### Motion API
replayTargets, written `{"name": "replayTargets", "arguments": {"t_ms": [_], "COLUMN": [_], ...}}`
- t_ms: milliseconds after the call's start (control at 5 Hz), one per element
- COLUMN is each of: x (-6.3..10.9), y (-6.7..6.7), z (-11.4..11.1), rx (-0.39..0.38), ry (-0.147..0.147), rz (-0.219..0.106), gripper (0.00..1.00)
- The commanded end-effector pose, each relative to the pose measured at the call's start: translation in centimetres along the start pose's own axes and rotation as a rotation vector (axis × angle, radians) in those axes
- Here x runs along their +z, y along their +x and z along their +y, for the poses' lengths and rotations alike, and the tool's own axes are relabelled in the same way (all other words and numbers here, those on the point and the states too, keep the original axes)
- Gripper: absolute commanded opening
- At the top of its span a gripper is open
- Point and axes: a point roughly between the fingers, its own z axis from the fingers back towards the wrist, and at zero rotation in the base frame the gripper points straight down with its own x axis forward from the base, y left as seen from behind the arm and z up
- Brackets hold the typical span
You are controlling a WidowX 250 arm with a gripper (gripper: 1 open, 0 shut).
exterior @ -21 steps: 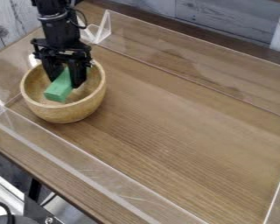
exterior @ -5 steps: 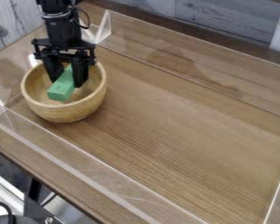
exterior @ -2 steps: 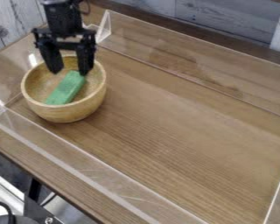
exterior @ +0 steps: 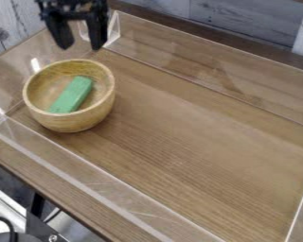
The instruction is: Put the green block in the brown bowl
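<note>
The green block (exterior: 75, 95) lies flat inside the brown bowl (exterior: 68, 115), slanted across its bottom. The wooden bowl stands at the left of the table. My gripper (exterior: 77, 38) hangs above and behind the bowl near the top edge of the view. Its two black fingers (exterior: 61, 34) are spread apart and open, with nothing between them. The arm above the gripper is cut off by the frame.
A wooden table top (exterior: 192, 123) with a low clear acrylic wall (exterior: 103, 194) around it runs to the right and front. A clear plastic bracket (exterior: 113, 36) stands at the back edge, just right of my gripper.
My gripper opened and let go of the green block, which now lies flat in the bowl. The gripper then rose well above the bowl.
</note>
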Motion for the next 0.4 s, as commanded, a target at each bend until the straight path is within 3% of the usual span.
{"name": "replayTargets", "arguments": {"t_ms": [0,200], "x": [2.3,1.7], "y": [0.8,1.2], "z": [-1.3,0.1], "rx": [-0.040,-0.023], "ry": [0.017,0.031], "rz": [-0.076,-0.077], "gripper": [1.00,1.00]}}
